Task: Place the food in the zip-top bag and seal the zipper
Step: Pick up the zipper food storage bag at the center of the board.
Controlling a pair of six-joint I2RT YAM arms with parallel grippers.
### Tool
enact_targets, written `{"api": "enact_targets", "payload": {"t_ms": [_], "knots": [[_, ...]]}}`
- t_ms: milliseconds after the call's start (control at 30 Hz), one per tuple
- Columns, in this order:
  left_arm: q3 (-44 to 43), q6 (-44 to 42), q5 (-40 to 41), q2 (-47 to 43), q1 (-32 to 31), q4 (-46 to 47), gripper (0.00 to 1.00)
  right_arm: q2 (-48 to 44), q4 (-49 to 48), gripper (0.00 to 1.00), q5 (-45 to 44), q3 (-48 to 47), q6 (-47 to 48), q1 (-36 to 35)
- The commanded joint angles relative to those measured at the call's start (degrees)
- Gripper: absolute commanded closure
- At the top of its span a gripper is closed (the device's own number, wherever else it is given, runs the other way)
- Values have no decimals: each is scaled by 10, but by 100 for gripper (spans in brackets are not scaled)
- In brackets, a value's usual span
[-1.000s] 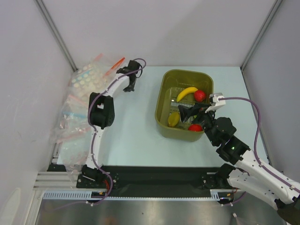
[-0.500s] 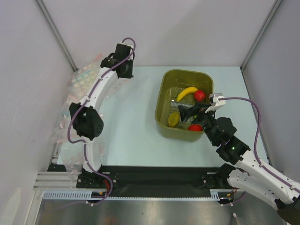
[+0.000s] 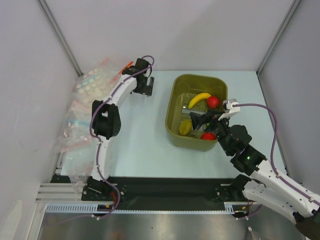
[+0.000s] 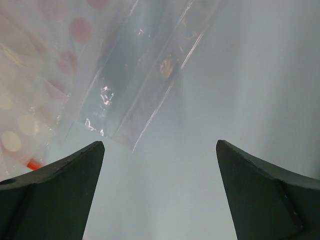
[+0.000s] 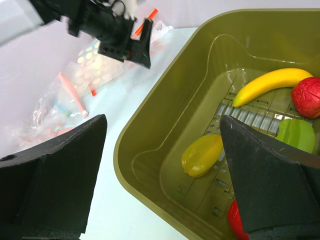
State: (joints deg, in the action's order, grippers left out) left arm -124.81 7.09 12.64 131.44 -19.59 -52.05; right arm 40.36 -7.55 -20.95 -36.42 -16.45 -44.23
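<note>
The food lies in the olive-green basket (image 3: pixel 172 107): a yellow banana (image 5: pixel 270 82), a red round fruit (image 5: pixel 307 96), a green piece (image 5: pixel 296 134), a yellow fruit (image 5: pixel 201 155) and a second red fruit (image 5: pixel 236 222). My right gripper (image 5: pixel 162 120) hangs open over the basket, holding nothing. The zip-top bag's orange-red zipper (image 3: pixel 125 68) shows on the pile of bags at the back left. My left gripper (image 3: pixel 145 88) stands open just right of that pile. Between its fingers is bare table, with a clear bag corner (image 4: pixel 135 97) just ahead.
Several clear bags (image 3: pixel 82 110) with pale dots and pink or blue strips are heaped along the left wall. Grey walls enclose the table on three sides. The light table surface (image 3: pixel 140 135) spreads between the pile and the basket.
My left gripper has gone from shut to wide open. Its arm lifted toward the back wall, then came down again beside the bags. The right arm has not moved.
</note>
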Motion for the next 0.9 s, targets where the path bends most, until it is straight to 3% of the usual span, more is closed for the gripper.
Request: {"api": "enact_targets", "payload": {"t_ms": [0,733,767,833,867], "knots": [[-39,15,17,32,6,-9,0,1,-12,0,-1,-6,3,2],[0,90,-87,116,78,37,3,-1,-7,0,3,-8,0,2],[6,95,-94,113,79,44,16,-1,-7,0,4,-8,0,2],[16,105,-111,113,82,50,29,-3,-6,0,3,-8,0,2],[17,111,-116,114,83,52,42,-3,-6,0,3,-8,0,2]]}}
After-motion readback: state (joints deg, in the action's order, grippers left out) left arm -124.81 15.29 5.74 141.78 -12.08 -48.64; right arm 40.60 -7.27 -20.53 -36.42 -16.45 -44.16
